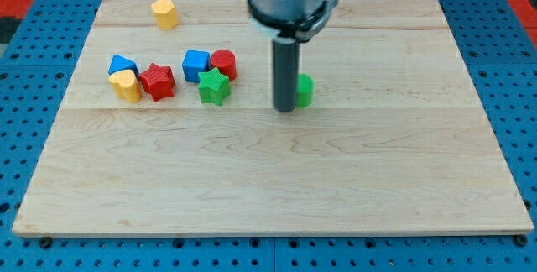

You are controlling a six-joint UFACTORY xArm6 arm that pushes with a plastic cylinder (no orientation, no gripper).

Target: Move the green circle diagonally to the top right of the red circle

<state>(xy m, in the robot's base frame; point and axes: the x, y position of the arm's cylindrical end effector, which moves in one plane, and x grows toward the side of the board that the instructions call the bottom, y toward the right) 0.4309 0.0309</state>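
The green circle (304, 90), sitting mid-board right of the red circle (223, 64), is being touched on its left by my tip (285, 109), which has no claw, so it should be pushed gently toward the board's top edge.

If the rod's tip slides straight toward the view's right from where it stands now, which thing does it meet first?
My tip would meet the green circle first; it sits just right of the rod, partly hidden behind it, apparently touching. Depth is unclear, so the tip may pass slightly in front of it.
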